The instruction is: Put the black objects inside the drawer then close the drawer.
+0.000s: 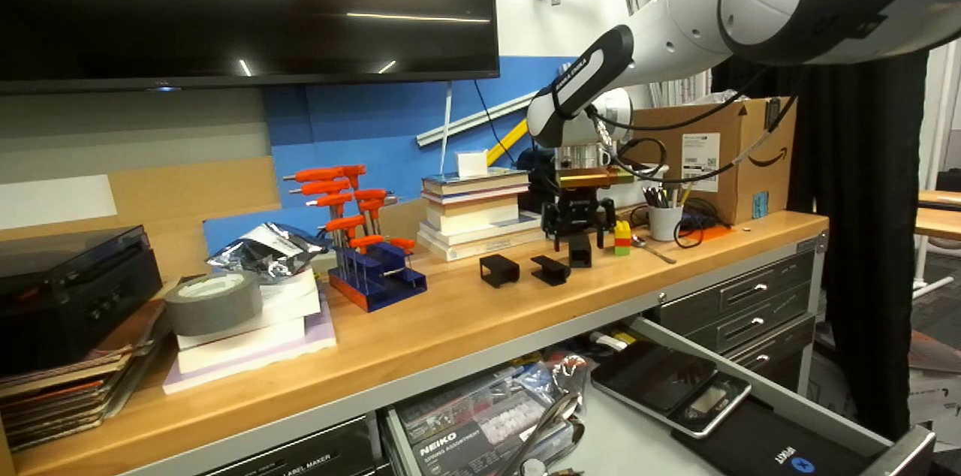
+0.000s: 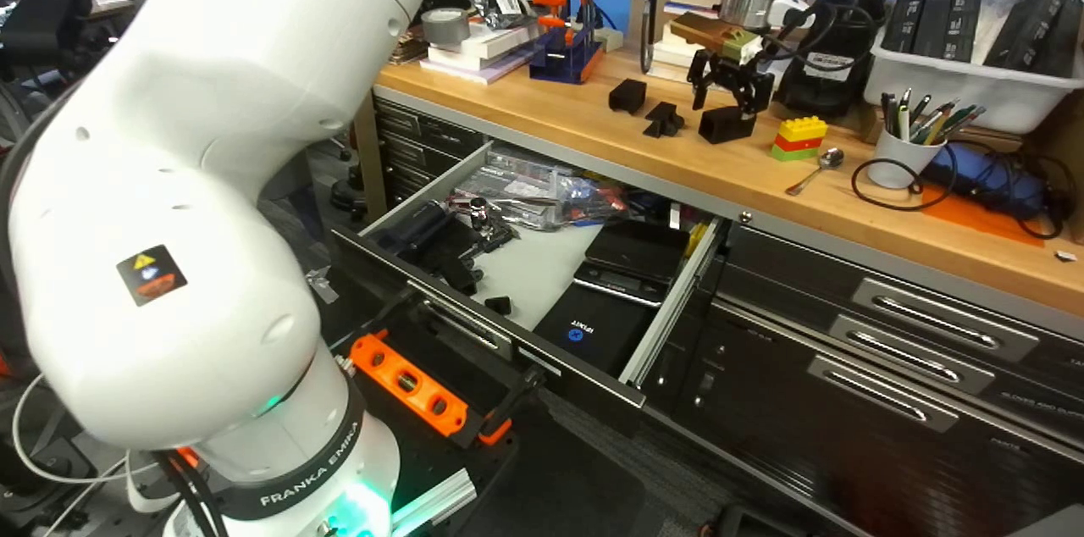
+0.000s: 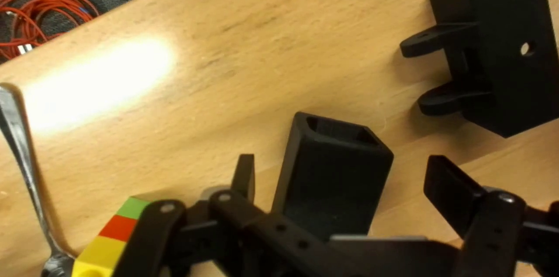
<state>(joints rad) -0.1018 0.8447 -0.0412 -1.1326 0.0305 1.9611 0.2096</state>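
Note:
Three small black pieces lie on the wooden workbench. A hollow black box [image 1: 579, 252] [image 2: 727, 124] [image 3: 336, 176] is nearest my gripper. A black bracket [image 1: 550, 270] [image 2: 664, 120] [image 3: 506, 50] lies beside it. Another black piece [image 1: 499, 270] [image 2: 627, 96] lies farther along, out of the wrist view. My gripper [image 1: 578, 239] [image 2: 722, 103] [image 3: 343, 174] is open and points down over the hollow box. In the wrist view the box sits between the fingers, with visible gaps on both sides. The grey drawer [image 1: 623, 431] [image 2: 550, 266] is pulled open below the bench edge.
The drawer holds a kitchen scale [image 1: 709, 405], a spring assortment box [image 1: 480, 431] and a small black piece [image 2: 498, 305]. A toy brick stack [image 2: 799, 139] and spoon [image 2: 817, 171] lie beside the gripper. Books [image 1: 473, 217] and a hex-key stand [image 1: 375, 277] stand behind.

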